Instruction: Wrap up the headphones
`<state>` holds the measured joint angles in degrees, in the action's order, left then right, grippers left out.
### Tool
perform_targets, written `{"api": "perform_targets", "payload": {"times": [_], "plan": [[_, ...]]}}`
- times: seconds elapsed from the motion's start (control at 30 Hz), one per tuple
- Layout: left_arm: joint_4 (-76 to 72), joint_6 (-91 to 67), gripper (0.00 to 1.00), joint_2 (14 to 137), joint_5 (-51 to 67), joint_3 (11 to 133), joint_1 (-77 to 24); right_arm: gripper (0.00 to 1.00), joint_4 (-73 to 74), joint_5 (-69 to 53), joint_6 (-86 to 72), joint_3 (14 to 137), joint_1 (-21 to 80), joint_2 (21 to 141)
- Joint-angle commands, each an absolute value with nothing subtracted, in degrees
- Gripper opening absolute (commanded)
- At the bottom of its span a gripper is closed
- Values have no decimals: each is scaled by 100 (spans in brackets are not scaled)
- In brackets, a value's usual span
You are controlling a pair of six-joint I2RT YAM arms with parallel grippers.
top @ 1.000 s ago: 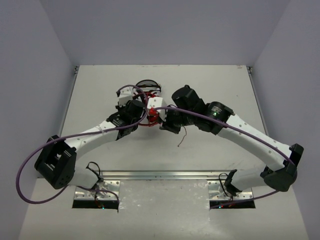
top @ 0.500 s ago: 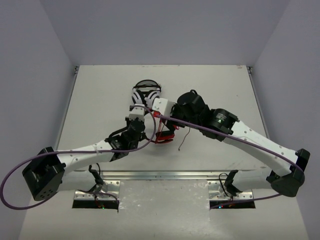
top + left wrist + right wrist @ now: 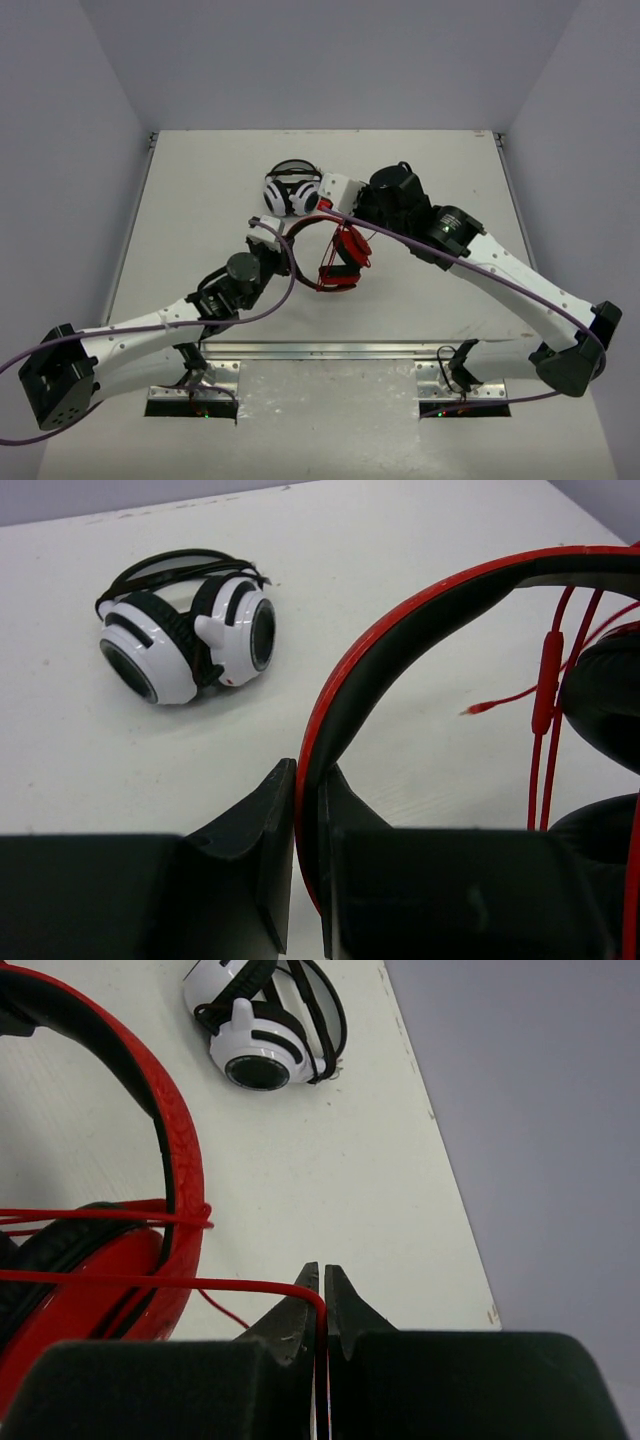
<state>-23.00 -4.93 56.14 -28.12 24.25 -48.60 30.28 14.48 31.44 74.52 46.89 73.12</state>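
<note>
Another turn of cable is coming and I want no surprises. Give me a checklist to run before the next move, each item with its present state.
1. Left tool shut on the headband of the red headphones: ok.
2. Right tool shut on the cable: ok.
3. Cable runs straight from the right tool to the headphones, no sag: ok.
4. White headphones lie apart from the red pair on the table: ok.
5. Cable length left to wrap: cannot tell.
</note>
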Motion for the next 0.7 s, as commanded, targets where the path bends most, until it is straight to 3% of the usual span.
{"api": "perform_targets", "payload": {"times": [0.0,0.67], "plan": [[-2077,-246,0,5406,-1969,2600,-4948,1,2496,1424,2997,7568,4500,7216],[-371,-1353,0,4035,-1889,3901,-5133,4,1583,-201,1469,6215,3542,6795]]}}
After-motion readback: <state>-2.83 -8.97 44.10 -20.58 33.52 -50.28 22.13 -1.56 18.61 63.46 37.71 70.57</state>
